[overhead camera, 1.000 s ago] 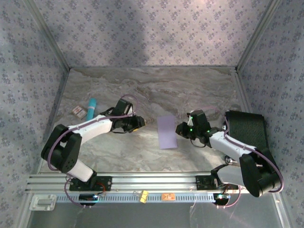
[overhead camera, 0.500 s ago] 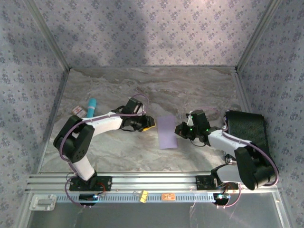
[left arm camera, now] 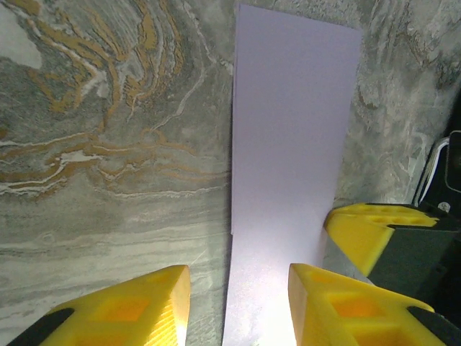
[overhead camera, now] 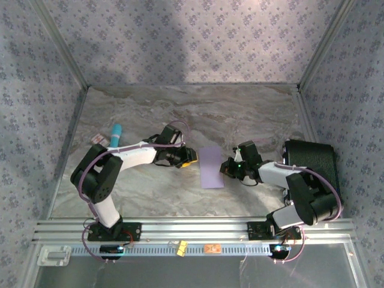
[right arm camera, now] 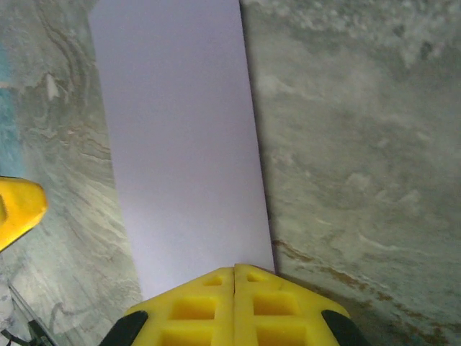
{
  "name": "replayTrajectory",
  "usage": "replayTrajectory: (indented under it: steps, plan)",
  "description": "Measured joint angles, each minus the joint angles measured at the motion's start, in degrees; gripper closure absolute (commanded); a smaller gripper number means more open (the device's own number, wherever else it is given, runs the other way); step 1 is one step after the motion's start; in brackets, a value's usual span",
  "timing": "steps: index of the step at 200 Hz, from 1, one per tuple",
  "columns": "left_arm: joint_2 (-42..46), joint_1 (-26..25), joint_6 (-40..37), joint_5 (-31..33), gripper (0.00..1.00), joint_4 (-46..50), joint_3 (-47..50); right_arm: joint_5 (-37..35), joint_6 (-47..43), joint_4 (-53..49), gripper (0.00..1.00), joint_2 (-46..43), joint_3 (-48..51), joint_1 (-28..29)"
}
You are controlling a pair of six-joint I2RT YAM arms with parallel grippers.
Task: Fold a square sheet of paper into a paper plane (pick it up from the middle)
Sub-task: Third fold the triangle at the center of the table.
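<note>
Early days, looks like one fold in, no plane yet

The square sheet of paper (overhead camera: 210, 167) lies mid-scene as a narrow rectangle. The left gripper (overhead camera: 190, 160) has its fingers parted at the left edge, and the right gripper (overhead camera: 225, 168) is pinched closed at the right edge.

We can read no words or numbers anywhere; the small tags (overhead camera: 211, 248) on the rail (overhead camera: 72, 231) are too tiny.

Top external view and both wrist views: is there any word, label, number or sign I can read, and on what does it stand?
No text here is legible.
The paper: blank, no print.
The orange tag on the front rail: marks too small to read.
The small card by the teal tube: print too blurred to read.
</note>
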State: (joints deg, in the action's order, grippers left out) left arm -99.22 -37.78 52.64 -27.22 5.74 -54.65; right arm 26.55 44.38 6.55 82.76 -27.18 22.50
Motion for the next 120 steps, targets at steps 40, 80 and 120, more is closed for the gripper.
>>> replayTrajectory:
  steps: [40, 80, 120]
  plan:
    - [-0.7, -0.1, 0.6, -0.8, 0.59, -0.4, 0.0, 0.3, 0.2, 2.6, 0.95, 1.1, 0.9, -0.3]
    - [-2.3, -0.6, 1.5, -2.1, 0.62, -2.5, -0.1, 0.3, 1.1, 4.0, 0.95, 1.5, 1.1, -0.3]
    - [-4.3, -1.8, 2.4, -3.2, 0.65, -3.2, -0.7, 0.3, 1.8, 4.4, 0.95, 1.6, 1.2, -0.3]
